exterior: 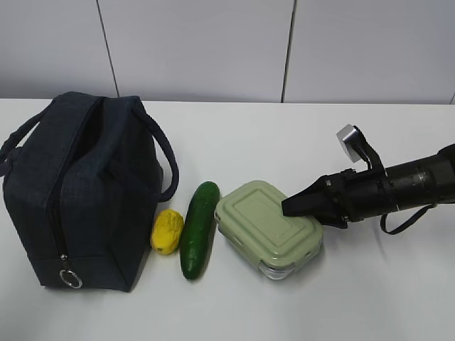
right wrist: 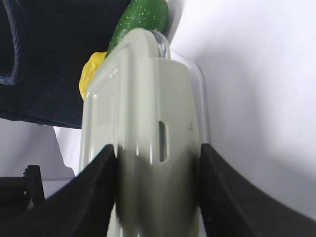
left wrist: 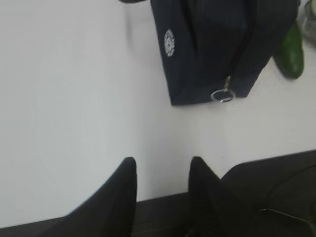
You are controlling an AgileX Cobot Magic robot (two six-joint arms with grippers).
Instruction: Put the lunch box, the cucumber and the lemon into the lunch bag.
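The navy lunch bag point(exterior: 78, 192) stands at the left, its zipper run down to the silver ring pull point(exterior: 70, 278). The yellow lemon point(exterior: 167, 231) and the dark green cucumber point(exterior: 199, 229) lie side by side right of the bag. Further right is the lunch box point(exterior: 266, 224) with its sage-green lid. My right gripper point(exterior: 288, 206) is shut on the box's right end; in the right wrist view both fingers press the lunch box point(right wrist: 143, 113) on either side of my right gripper point(right wrist: 158, 158). My left gripper point(left wrist: 160, 165) is open and holds nothing, over the table's near edge, short of the lunch bag point(left wrist: 212, 44).
The white table point(exterior: 298, 142) runs back to a pale panelled wall. In the left wrist view the ring pull point(left wrist: 222, 95) hangs at the bag's near end and the cucumber point(left wrist: 291, 52) shows at the right edge. A dark table edge lies under the left fingers.
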